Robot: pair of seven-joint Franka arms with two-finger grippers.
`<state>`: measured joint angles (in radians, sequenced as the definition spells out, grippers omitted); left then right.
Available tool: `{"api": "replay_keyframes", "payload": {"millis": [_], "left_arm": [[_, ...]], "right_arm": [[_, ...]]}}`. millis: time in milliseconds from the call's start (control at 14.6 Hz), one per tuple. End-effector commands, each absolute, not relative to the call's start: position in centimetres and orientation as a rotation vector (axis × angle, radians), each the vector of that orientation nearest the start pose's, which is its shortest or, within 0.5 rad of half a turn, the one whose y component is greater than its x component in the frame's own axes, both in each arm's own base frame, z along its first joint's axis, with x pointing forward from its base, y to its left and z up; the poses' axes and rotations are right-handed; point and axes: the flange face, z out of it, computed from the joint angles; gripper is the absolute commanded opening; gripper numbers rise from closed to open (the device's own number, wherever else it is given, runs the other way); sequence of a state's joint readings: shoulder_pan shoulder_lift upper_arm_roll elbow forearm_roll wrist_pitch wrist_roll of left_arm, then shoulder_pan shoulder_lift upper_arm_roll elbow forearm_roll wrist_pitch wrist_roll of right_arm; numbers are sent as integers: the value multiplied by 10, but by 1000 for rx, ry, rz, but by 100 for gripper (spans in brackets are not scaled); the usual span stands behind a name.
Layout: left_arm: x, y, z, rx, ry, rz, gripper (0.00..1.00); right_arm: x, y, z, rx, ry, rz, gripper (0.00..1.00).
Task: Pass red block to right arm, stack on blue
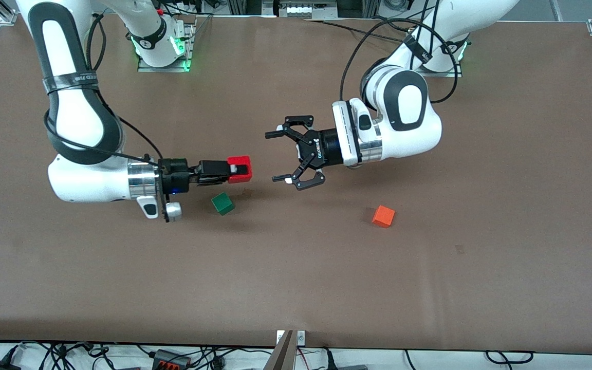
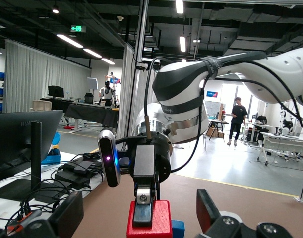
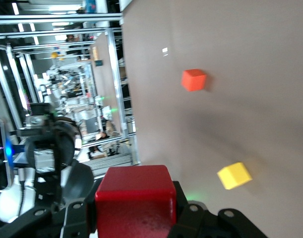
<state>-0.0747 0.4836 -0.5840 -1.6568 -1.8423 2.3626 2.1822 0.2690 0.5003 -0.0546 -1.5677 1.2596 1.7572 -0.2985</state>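
My right gripper [image 1: 235, 169] is shut on the red block [image 1: 243, 177] and holds it above the table, beside the green cube. The red block fills the space between its fingers in the right wrist view [image 3: 134, 198]. My left gripper [image 1: 273, 156] is open and empty, its prongs spread wide, facing the red block with a small gap between them. In the left wrist view the red block [image 2: 161, 223] shows ahead between my left fingers [image 2: 208, 210]. The blue cube [image 2: 178, 229] shows just below and past the red block there; it is hidden in the front view.
A green cube [image 1: 222, 203] lies on the brown table just below the right gripper. An orange cube [image 1: 383, 216] lies toward the left arm's end, also seen in the right wrist view [image 3: 193, 80]. A yellow cube [image 3: 234, 175] shows only in the right wrist view.
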Motion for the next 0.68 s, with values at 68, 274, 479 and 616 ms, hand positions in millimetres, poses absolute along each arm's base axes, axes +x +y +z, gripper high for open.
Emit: {"api": "replay_keyframes", "payload": {"millis": [68, 274, 479, 616], "left_arm": [[610, -346, 413, 1309, -1152, 1237, 100], [624, -302, 413, 1306, -1266, 1068, 100], [632, -272, 426, 1334, -1330, 877, 100], [630, -261, 428, 1351, -1328, 762, 100]], "right_arm": [[642, 188, 353, -2123, -71, 290, 0], [633, 125, 338, -2280, -95, 347, 0], [633, 59, 325, -2502, -124, 384, 0], [628, 18, 311, -2638, -106, 401, 0]]}}
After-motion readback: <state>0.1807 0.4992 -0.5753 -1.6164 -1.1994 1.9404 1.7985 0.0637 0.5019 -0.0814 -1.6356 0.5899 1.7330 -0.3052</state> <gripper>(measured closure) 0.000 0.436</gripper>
